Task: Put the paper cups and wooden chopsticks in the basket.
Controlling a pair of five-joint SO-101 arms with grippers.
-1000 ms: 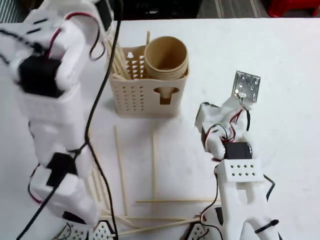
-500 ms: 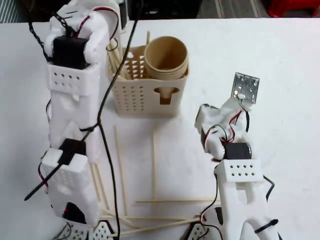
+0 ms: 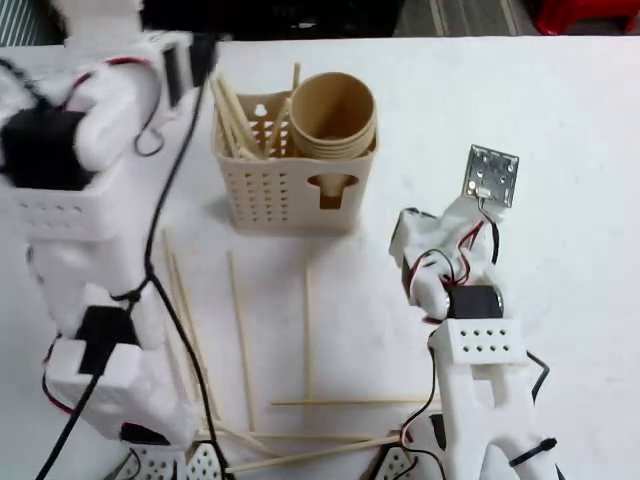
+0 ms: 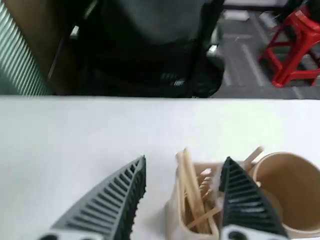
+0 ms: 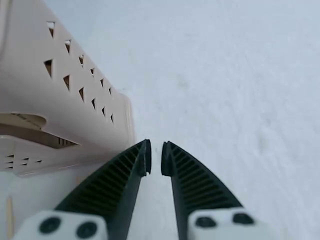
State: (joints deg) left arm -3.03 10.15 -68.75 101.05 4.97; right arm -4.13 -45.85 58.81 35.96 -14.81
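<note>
Above the basket [image 3: 270, 190] your left hand [image 4: 185, 161] hangs spread, ready for loose chopsticks [image 3: 240, 330]; right hand [image 5: 155, 147] rests pressed together.

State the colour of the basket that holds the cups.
The basket is cream beige, its walls pierced with small holes; clearest in the high view.
</note>
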